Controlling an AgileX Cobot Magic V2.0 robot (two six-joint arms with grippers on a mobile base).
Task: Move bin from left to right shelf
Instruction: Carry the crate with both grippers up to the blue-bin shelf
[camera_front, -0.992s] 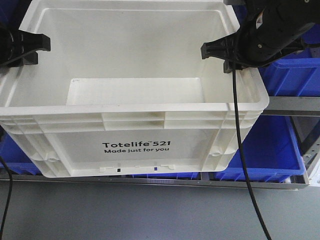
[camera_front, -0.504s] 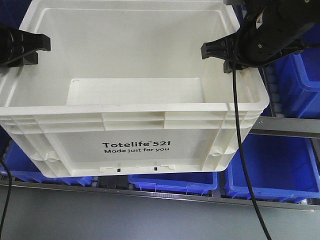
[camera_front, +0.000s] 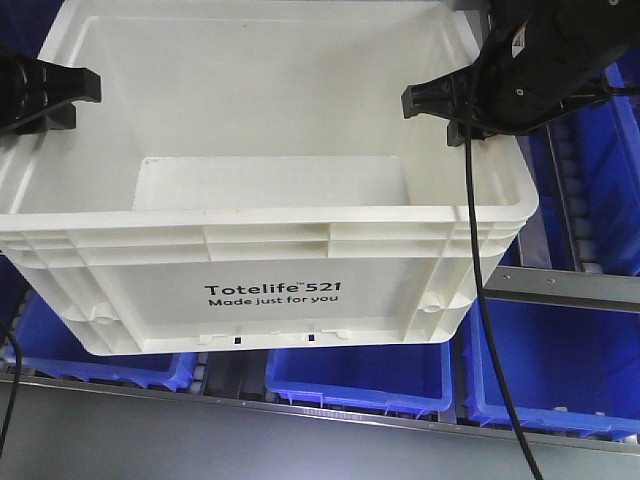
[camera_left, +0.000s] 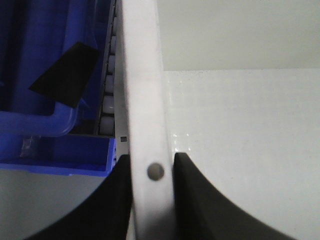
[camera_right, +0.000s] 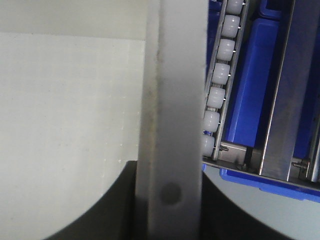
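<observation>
White plastic bin (camera_front: 270, 290) hangs over the blue bins (camera_front: 355, 378), its side rims pinched by the left hand (camera_left: 152, 172) and right hand (camera_right: 170, 192). Those thin-edge grips (no support seen beneath) could slip, tipping it onto the shelf rollers (camera_right: 220, 75).

Warehouse-type stockrm, metal flow-rack shelving (camera_front: 560, 288) w/ rollers (camera_right: 220, 73), rows of blue bins (camera_front: 350, 375)

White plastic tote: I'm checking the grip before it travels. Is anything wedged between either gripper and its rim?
Nothing visible. The left gripper and right gripper each clamp directly onto the bare side rims of the large white rectangular plastic tote.
</observation>
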